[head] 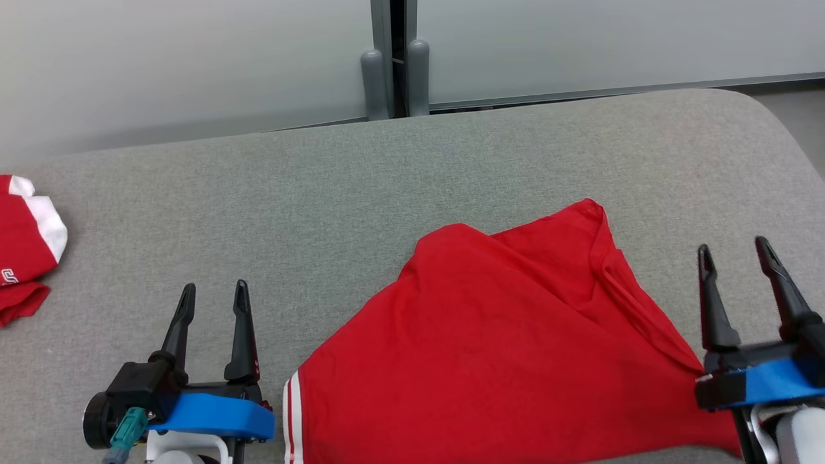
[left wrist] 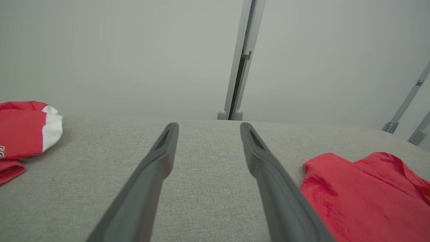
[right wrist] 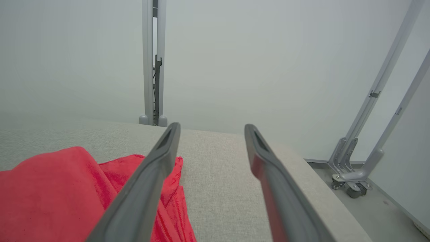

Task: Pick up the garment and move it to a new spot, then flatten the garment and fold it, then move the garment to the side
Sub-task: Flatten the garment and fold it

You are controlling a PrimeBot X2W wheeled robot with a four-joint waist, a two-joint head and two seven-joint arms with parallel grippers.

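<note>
Garment (head: 503, 348) lies rumpled on the grey surface (head: 322, 193), between our two spread claws.
We hold our left claw (head: 214, 285) just beside the white-striped hem and our right claw (head: 733, 245) at the garment's right corner. Both have their fingers wide apart and grip nothing, which we judge as readiness to take an edge each and draw the cloth flat. The cloth sits near us, middle-right, with one flap doubled over on top, so it is not yet flattened. A second red-and-white piece (head: 26, 245) rests well apart at the left edge, and grey partition posts (head: 393, 77) stand behind. Nothing blocks either claw.
</note>
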